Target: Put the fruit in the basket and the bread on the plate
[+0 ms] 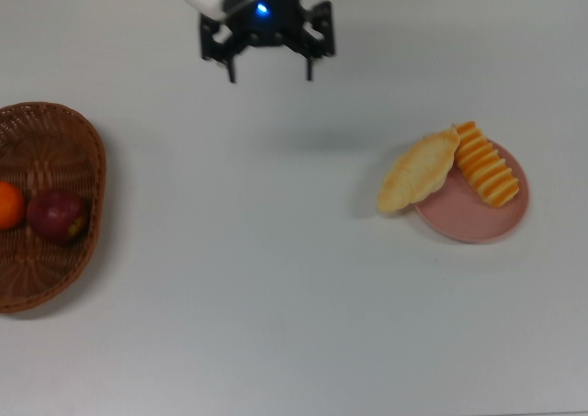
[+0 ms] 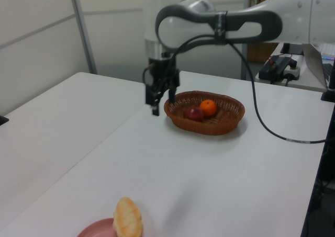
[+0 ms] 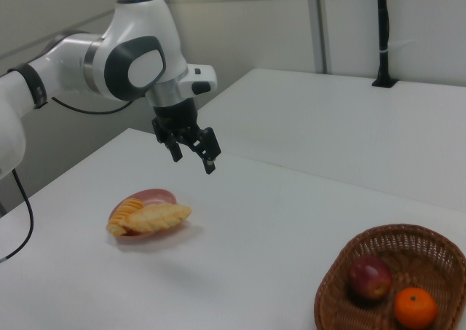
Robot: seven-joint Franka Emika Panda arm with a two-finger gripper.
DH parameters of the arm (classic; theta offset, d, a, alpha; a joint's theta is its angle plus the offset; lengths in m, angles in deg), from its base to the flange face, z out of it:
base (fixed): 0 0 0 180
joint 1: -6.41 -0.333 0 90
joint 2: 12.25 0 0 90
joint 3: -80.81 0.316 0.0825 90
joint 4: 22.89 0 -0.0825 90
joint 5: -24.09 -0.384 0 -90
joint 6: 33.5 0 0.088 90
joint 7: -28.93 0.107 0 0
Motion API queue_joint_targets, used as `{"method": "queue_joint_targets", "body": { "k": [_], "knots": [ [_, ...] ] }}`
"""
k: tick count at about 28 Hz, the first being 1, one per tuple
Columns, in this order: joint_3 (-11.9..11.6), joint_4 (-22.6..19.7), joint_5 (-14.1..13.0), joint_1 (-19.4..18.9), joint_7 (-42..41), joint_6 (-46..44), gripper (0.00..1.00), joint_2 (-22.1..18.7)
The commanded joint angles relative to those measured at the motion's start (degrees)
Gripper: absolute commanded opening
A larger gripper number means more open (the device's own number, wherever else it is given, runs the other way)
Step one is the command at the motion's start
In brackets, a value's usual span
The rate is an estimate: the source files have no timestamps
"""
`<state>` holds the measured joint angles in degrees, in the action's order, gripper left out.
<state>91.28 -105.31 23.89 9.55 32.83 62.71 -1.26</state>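
Wicker basket (image 1: 55, 159) holds two fruits (image 1: 57, 216); plate (image 1: 478, 219) two breads (image 1: 418, 170); tool (image 1: 267, 68) open, empty.

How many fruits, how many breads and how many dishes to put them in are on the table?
Fruits: 2, the dark red apple and the bright orange mandarin.
Breads: 2, the golden twisted pastry and the orange-yellow ridged roll.
Holders: 2, the brown wicker basket and the round pink plate.
Total: 6.

Your white arm (image 3: 109, 60) has rounded grey joints, a blue light, a trailing black cable, and a black gripper (image 3: 191, 154).
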Motion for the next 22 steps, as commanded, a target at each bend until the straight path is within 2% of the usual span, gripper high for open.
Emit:
{"method": "queue_joint_targets", "body": {
  "k": [1,8,9,11,22],
  "knots": [
    [-0.8,-1.42,-0.32,3.27,-5.29,-2.25,1.0,-1.42],
    [-1.51,-1.51,-0.32,11.44,-6.45,-1.99,1.0,-1.06],
    [-1.51,-1.42,-0.41,13.62,-6.62,-1.9,1.0,-0.98],
    [-1.51,-1.42,-0.41,15.05,-6.97,-1.81,1.0,-0.98],
    [-1.42,-1.77,-0.06,15.23,-7.24,-2.16,1.0,-0.8]
  ]
}}
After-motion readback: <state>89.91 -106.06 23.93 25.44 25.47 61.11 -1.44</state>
